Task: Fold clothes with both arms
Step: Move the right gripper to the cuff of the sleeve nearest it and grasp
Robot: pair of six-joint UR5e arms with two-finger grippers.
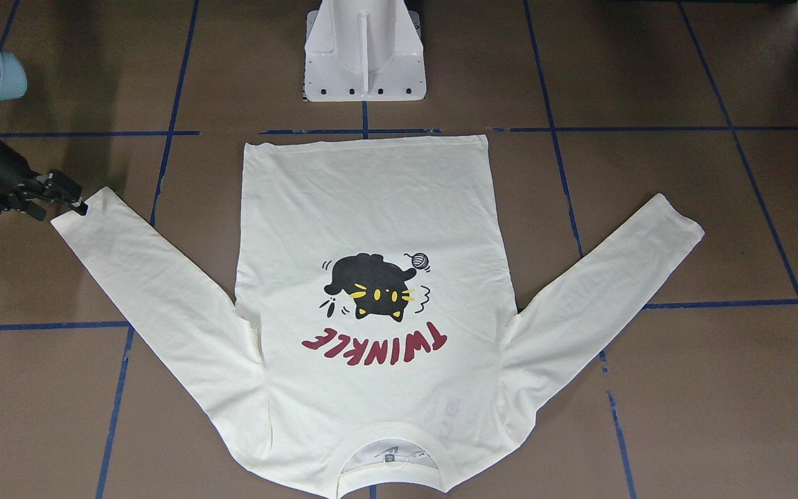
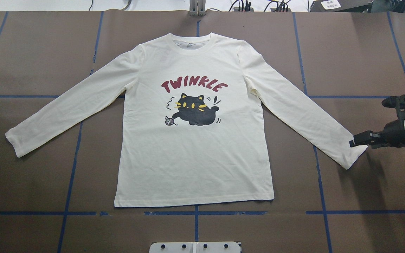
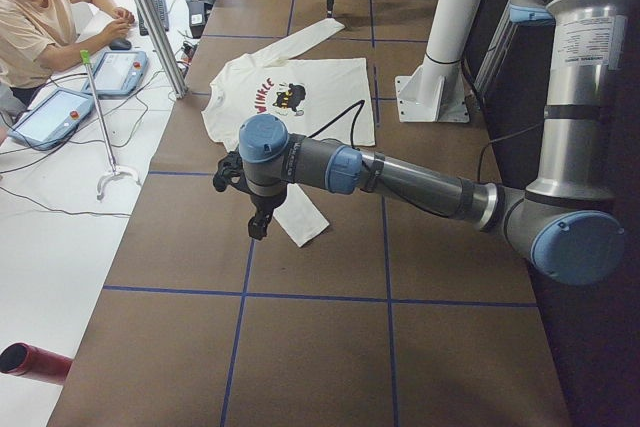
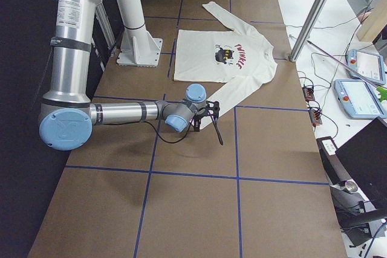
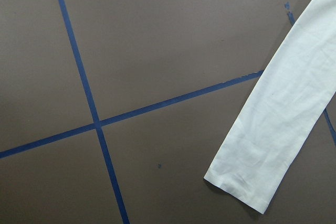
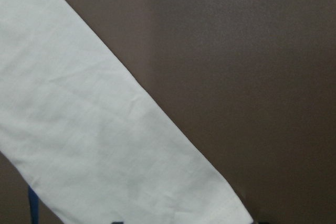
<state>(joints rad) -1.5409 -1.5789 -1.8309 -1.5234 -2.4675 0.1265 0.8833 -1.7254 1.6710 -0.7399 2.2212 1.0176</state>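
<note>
The cream-white T-shirt point(image 2: 195, 158) lies flat, print up, at the middle of the matte brown table point(image 2: 37, 59), which blue tape lines point(image 2: 19, 213) cut into squares; its soft knit is faintly creased, with long sleeves angled outward. The left arm point(image 3: 400, 175) stretches level near the cuff on its side; the left gripper point(image 3: 258, 229) points down, and its finger state cannot be told. The right gripper point(image 2: 355, 140) sits low at the opposite cuff, fingers spread.

t-shirt point(image 2: 195, 158) lies flat on table point(image 2: 30, 52), hem toward the pedestal point(image 2: 167, 248).
</note>
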